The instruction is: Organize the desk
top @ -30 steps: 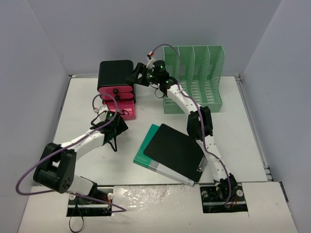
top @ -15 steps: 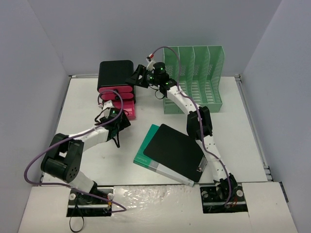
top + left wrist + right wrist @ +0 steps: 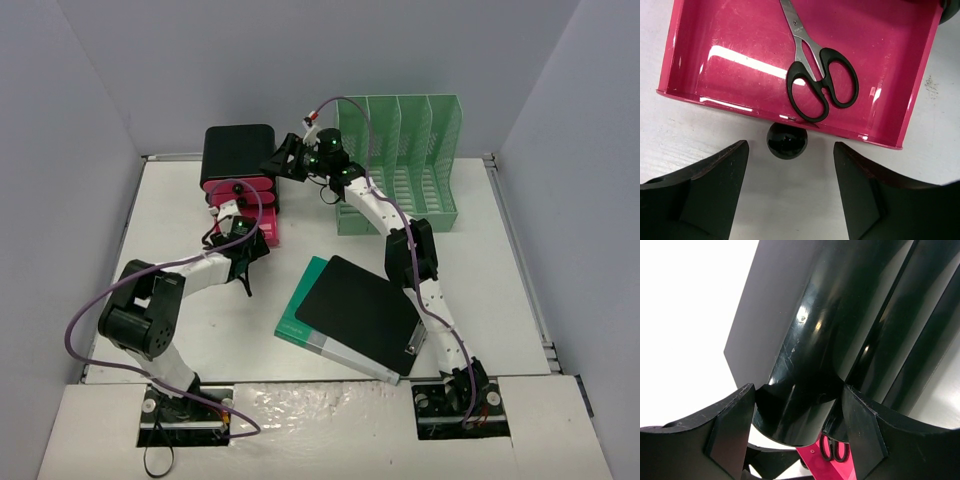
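Knob [image 3: 786, 140] untouched inside open left claw [image 3: 790, 149], right claw [image 3: 797, 390] straddling cabinet edge [image 3: 832, 325], grip unclear

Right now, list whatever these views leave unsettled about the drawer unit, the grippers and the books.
- Scissors tips: left wrist view, cut off by the top edge, as is the back of the pink drawer.
- Right gripper: right wrist view, the drawer unit fills the gap between its fingers; contact unclear.
- Upper drawers contents: top view, closed fronts hide them.
- Teal book: top view, mostly covered by the black folder.
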Controlling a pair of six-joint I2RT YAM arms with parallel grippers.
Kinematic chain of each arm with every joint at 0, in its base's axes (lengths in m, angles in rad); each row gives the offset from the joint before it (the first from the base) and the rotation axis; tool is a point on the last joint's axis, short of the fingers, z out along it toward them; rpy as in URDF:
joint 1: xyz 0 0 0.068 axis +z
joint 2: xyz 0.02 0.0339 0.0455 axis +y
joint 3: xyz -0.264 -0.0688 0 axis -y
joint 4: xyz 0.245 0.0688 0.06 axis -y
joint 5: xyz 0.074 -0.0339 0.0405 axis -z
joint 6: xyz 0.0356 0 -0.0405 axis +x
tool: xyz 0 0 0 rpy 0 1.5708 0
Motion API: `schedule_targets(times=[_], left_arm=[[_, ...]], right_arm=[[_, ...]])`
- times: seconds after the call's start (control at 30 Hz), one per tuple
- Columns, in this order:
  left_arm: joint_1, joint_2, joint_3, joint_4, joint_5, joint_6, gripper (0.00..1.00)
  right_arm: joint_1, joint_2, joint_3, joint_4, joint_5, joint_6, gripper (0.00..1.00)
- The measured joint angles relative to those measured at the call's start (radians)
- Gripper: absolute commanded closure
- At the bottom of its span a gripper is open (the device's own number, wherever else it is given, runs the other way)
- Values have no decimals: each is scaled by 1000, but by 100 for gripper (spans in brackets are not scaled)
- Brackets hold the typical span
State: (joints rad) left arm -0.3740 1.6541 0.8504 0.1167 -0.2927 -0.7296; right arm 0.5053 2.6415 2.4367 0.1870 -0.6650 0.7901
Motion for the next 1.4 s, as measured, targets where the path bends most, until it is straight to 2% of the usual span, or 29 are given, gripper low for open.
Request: schedule_targets(times=[0.2, 0.43, 0.5, 1.0, 1.4], left_arm=[[0, 59, 34, 20, -19, 27, 43], [0, 114, 71, 32, -23, 55, 65], [0, 123, 81, 35, -29, 67, 67], [7, 163, 157, 16, -75, 136, 69], [57, 191, 207, 4, -37, 166, 69]], right_arm=[[-1, 0, -2, 4, -4, 1, 55], [-1, 0, -2, 4, -5, 0, 60], [-1, 0, -2, 4, -4, -1, 61], [-1, 0, -2, 4, -4, -2, 62], [3, 0, -2, 5, -7, -5, 62]])
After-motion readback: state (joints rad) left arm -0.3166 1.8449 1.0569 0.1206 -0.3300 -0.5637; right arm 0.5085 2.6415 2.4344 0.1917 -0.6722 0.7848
